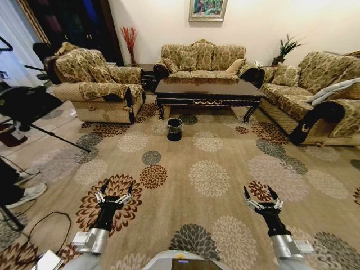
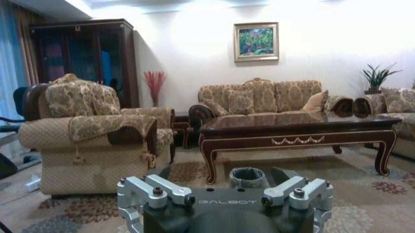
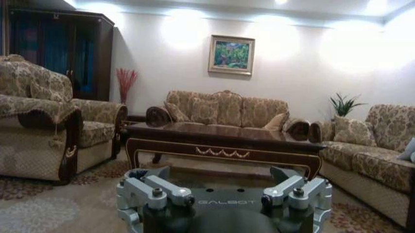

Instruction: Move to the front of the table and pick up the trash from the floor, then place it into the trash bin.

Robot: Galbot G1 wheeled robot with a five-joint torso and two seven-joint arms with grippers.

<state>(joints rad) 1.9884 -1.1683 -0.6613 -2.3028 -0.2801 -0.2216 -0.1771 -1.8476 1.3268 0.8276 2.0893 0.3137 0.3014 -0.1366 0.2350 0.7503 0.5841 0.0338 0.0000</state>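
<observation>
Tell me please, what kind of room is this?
Most likely a home living room: patterned sofas surround a dark coffee table on a flower-medallion carpet, and a framed painting hangs on the wall.

My rig's two arms: black forearms with silver-grey wrist collars. The left pincer and right pincer have dark fingers on silver bolted knuckle blocks; each black palm reads "GALBOT" in pale lettering.
</observation>
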